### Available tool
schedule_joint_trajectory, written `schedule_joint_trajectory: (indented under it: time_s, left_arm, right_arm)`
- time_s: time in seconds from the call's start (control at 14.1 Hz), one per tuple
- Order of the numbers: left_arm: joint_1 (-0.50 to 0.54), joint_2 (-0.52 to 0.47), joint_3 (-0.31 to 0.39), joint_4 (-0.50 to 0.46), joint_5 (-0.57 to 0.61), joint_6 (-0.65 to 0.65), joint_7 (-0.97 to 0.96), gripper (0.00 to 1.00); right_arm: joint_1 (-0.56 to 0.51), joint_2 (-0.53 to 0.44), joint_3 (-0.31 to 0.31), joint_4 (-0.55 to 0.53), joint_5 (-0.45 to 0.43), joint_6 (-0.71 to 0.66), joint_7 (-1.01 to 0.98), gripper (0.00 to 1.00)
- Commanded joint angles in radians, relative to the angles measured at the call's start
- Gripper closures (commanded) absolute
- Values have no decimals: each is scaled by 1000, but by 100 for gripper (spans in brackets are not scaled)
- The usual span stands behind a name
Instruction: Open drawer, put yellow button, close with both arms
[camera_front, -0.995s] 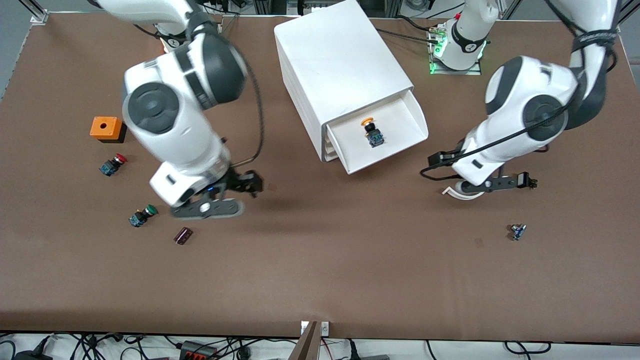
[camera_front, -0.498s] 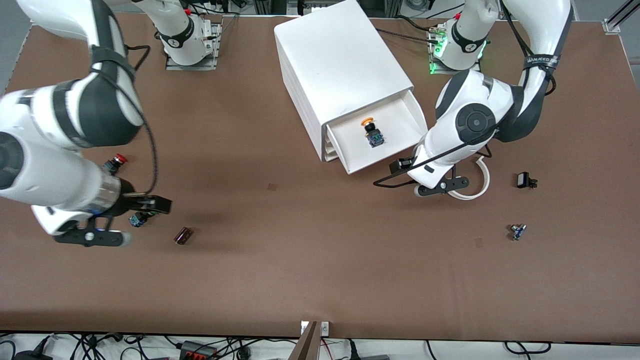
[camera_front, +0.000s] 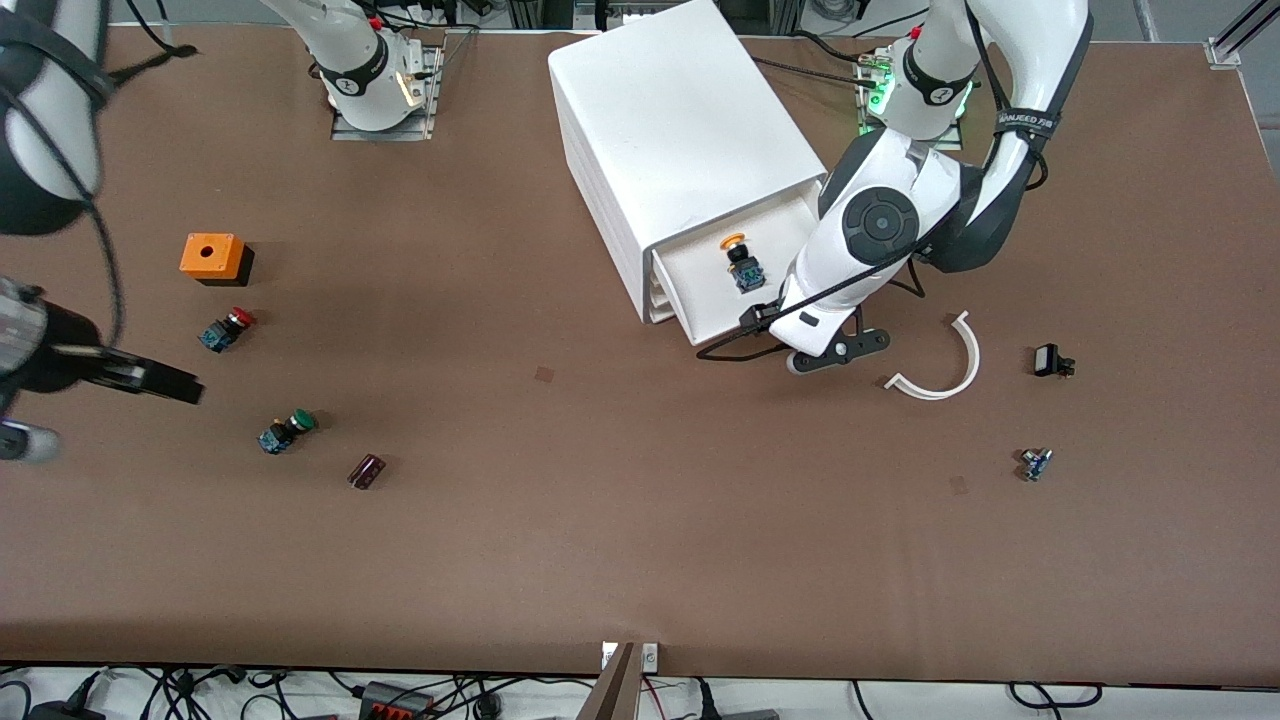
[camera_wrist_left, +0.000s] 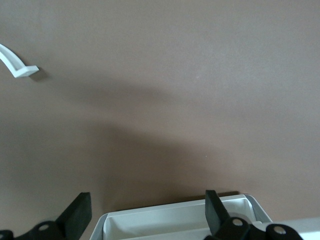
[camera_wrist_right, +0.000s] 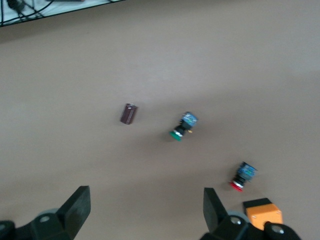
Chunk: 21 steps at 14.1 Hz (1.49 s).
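Observation:
The white cabinet (camera_front: 680, 130) stands at the back middle of the table. Its top drawer (camera_front: 695, 285) is pulled out. The yellow button (camera_front: 740, 262) lies in it on its side. My left gripper (camera_front: 775, 322) is at the drawer's front wall. In the left wrist view it (camera_wrist_left: 147, 212) is open, with the drawer's front rim (camera_wrist_left: 175, 216) between the fingers. My right gripper (camera_front: 160, 380) is open and empty over the table at the right arm's end; in the right wrist view (camera_wrist_right: 145, 210) bare table lies between its fingers.
An orange box (camera_front: 212, 257), a red-capped switch (camera_front: 225, 330), a green-capped switch (camera_front: 283, 432) and a dark purple cylinder (camera_front: 366, 471) lie near the right gripper. A white curved strip (camera_front: 945, 365), a small black part (camera_front: 1050, 360) and a small blue part (camera_front: 1035, 463) lie beside the left arm.
The left arm has swung in from the curved strip to the drawer's front wall. The right arm has swung out toward its end of the table. The yellow button has not moved.

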Motion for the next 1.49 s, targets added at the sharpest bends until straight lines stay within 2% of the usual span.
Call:
schedule_joint_trajectory:
  time_s: [0.0,0.28,0.5,0.85,1.42]
  left_arm:
    - [19,-52,-53,-59,-11,11,-44,0]
    - [19,-76,-92,-93,-47,-3,-60,0]
    - [21,-90,-122,-95,-50,-57,-60,0]
    - [19,-96,-155,-101,-125,-90,-60,0]
    - [18,-90,-178,-99,-126,-112,-60,0]
  right_arm:
    - [-75,-149,21,-174,1,57,-168,0]
    - [-86,-262,19,-282,-11,48,-199,0]
    - [-82,-293,21,-316,-31,42,-231,0]
    - [-80,-430,25,-543,-43,141,-231,0]
    - [-85,-440,25,-558,-37,117,-214,0]
